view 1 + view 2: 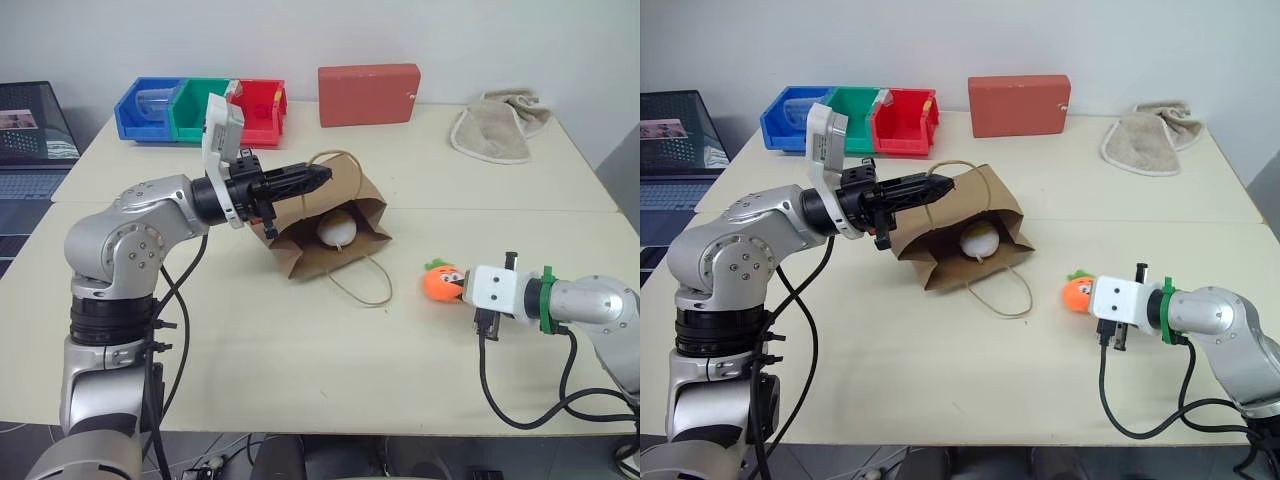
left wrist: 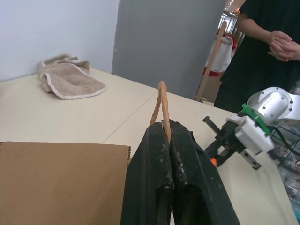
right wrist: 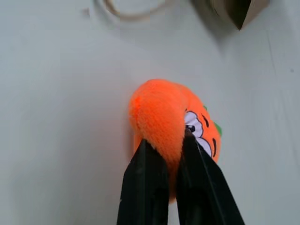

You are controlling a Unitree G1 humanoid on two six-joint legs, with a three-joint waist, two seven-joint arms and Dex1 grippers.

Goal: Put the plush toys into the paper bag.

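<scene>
Your left gripper (image 1: 318,177) is clenched on the paper bag's (image 1: 300,255) upper handle (image 2: 161,101), holding its mouth open. The egg toy (image 1: 337,230) lies inside, below those jaws. Your right gripper (image 3: 174,146) pinches the carrot toy (image 3: 164,117) between its fingers.

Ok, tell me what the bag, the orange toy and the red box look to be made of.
Paper bag: brown kraft paper, matte, creased folds, thin cord-like handles.
Carrot toy: fuzzy orange plush that dents under the right gripper.
Red box: smooth, matte and rigid-looking; plastic or coated card, hard to say.
</scene>
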